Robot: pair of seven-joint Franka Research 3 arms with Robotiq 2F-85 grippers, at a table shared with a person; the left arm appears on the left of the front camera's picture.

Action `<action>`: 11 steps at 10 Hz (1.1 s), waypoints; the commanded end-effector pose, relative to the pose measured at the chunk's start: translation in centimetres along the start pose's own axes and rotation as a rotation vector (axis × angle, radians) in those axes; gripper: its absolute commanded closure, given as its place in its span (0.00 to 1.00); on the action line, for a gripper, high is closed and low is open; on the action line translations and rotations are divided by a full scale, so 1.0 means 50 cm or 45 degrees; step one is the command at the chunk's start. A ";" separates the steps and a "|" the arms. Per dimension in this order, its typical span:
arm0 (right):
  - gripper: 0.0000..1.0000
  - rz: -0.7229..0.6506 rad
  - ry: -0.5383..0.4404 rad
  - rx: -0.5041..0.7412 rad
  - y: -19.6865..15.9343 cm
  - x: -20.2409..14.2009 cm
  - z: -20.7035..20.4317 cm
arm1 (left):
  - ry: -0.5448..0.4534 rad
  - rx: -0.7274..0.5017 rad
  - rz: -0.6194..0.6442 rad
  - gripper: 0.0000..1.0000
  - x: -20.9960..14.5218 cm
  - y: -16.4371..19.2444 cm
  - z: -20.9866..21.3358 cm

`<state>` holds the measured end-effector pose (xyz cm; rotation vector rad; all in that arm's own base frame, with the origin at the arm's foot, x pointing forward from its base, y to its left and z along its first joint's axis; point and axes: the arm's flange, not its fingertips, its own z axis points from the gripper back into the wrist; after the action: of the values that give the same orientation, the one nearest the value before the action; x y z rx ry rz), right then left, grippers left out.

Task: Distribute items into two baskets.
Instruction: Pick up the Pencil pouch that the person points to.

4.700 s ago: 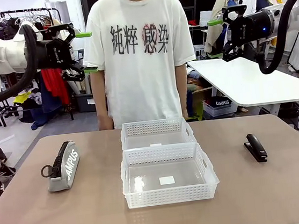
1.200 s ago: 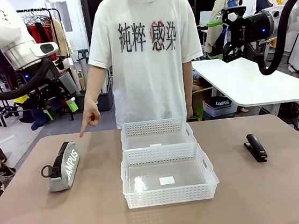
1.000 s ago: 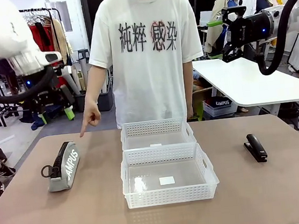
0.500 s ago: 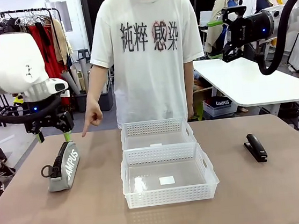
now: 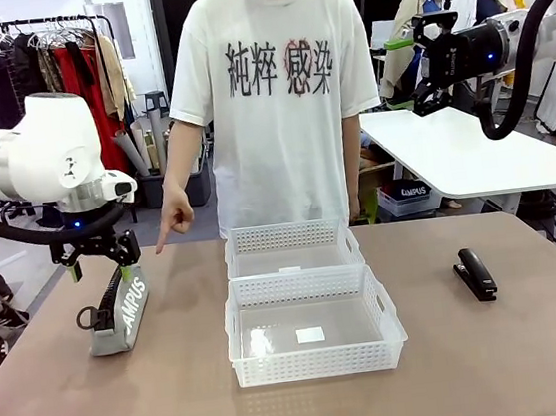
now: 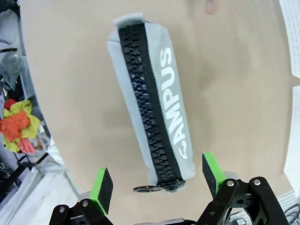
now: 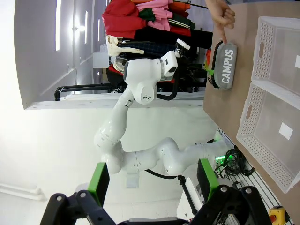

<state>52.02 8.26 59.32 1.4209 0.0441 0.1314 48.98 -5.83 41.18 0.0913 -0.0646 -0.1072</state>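
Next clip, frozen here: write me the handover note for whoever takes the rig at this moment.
Left hand: open over the grey CAMPUS pouch, a finger to each side, nothing gripped.
Right hand: open and empty, raised at the right, well above the table.
The pouch lies on the table left of the baskets. The black stapler lies to their right. The person's hand points down beside the pouch.
Near basket and far basket sit mid-table, one behind the other, and neither holds an item.
Done: nothing placed.
Left: both items, likely the pouch first, one per basket.
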 end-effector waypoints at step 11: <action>0.00 0.007 0.013 -0.017 0.005 -0.002 0.001 | 0.010 0.047 -0.025 0.00 0.010 0.013 -0.062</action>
<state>52.02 8.26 59.32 1.4208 0.0441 0.1315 49.46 -5.90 38.43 0.1071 -0.0456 -0.1127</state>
